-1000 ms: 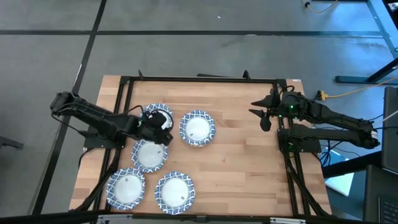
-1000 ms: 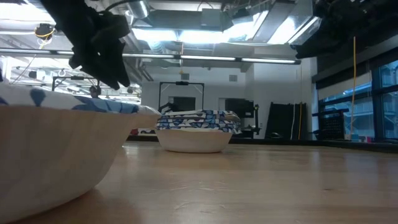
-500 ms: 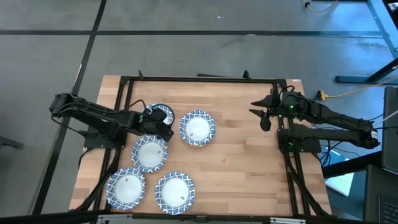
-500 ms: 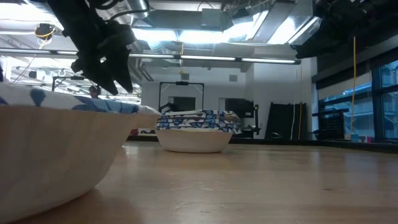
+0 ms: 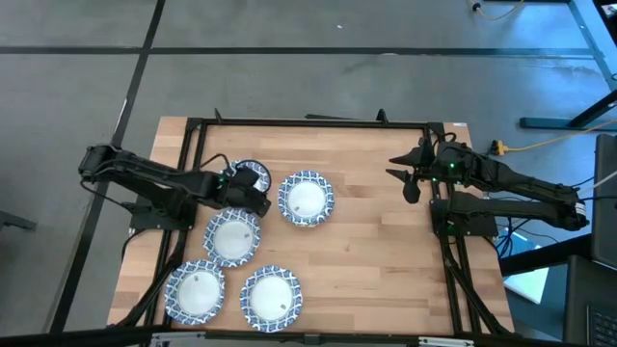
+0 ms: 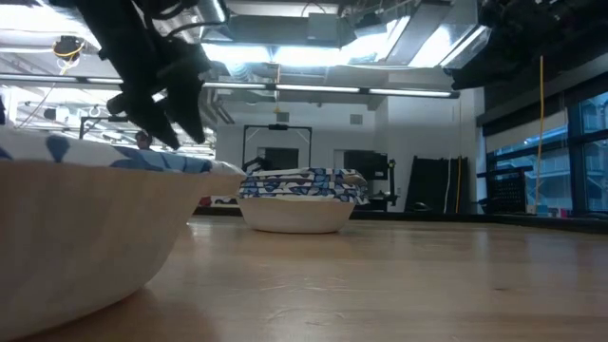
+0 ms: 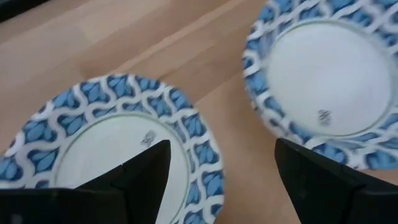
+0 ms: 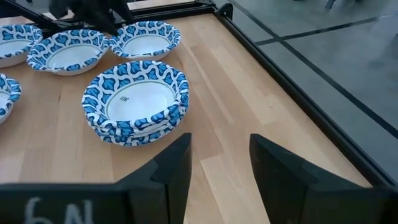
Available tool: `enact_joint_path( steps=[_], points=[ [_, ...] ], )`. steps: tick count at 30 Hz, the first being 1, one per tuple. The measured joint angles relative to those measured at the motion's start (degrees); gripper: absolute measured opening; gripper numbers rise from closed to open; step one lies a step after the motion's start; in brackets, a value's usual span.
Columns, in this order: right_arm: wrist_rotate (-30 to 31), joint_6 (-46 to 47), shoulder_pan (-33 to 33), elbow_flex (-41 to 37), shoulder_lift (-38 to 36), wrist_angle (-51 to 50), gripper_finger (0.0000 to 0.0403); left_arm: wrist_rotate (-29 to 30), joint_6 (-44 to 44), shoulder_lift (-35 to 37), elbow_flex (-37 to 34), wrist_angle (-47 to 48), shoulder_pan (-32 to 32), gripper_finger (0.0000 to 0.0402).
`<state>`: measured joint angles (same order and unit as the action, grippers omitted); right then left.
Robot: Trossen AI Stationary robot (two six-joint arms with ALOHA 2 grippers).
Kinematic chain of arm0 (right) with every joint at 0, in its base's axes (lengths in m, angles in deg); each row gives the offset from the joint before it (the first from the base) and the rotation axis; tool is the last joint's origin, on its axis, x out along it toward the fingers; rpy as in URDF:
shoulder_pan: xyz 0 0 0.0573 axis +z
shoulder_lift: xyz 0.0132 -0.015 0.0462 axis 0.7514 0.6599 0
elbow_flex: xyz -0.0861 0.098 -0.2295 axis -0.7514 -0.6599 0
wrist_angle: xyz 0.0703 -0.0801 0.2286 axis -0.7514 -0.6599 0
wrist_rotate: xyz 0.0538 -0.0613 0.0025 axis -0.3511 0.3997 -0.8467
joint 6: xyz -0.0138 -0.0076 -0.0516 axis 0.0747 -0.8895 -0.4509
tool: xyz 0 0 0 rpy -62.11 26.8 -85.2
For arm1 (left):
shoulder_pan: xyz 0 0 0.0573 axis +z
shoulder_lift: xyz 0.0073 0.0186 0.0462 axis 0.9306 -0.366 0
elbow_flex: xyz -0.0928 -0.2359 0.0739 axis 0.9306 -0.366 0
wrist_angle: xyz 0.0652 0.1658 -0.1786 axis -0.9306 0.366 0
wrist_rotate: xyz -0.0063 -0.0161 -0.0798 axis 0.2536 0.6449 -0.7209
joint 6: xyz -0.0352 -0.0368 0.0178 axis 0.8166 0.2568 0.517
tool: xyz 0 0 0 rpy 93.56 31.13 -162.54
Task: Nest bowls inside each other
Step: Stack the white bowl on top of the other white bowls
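Note:
Several blue-and-white patterned bowls stand on their bases on the wooden table's left half. In the high view one bowl [image 5: 248, 174] is at the far left, a nested stack [image 5: 306, 198] beside it, one bowl [image 5: 231, 237] in the middle, and two bowls [image 5: 195, 292] [image 5: 270, 299] near the front edge. My left gripper [image 5: 255, 198] [image 7: 221, 180] hovers open above the far-left bowl and the middle one, touching neither; in the low view it [image 6: 157, 109] hangs above the rims. The stack [image 8: 137, 102] also shows in the right wrist view. My right gripper [image 5: 410, 183] [image 8: 214, 168] waits open at the table's right.
A black metal frame [image 5: 308, 122] runs along the table's far edge and down both sides. Bare wood [image 5: 376, 251] lies between the bowls and my right arm. In the low view one bowl [image 6: 76, 237] stands close to the camera and hides the table's left part.
My left gripper has stayed at about the same height above the bowls and shifted slightly sideways. The bowls stand where they were. My right arm has kept still.

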<state>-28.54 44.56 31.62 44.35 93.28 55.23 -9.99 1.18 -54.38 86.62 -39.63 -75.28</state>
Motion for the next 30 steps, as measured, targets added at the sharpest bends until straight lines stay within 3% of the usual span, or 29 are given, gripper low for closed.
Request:
enact_joint_path(
  steps=[18,25,30],
  points=[
    [0.0,1.1,0.0,0.0,0.1,0.6,0.0162,-10.0,4.9,-18.3,0.0,-0.3,0.0,0.0281],
    [-0.1,3.2,0.0,0.0,0.1,0.7,0.0162,-10.3,4.9,-19.9,0.0,-1.1,0.4,0.0277],
    [-0.1,3.2,0.0,0.0,0.1,0.7,0.0162,-10.3,4.9,-19.8,0.0,-1.3,1.4,0.0246]
  ],
)
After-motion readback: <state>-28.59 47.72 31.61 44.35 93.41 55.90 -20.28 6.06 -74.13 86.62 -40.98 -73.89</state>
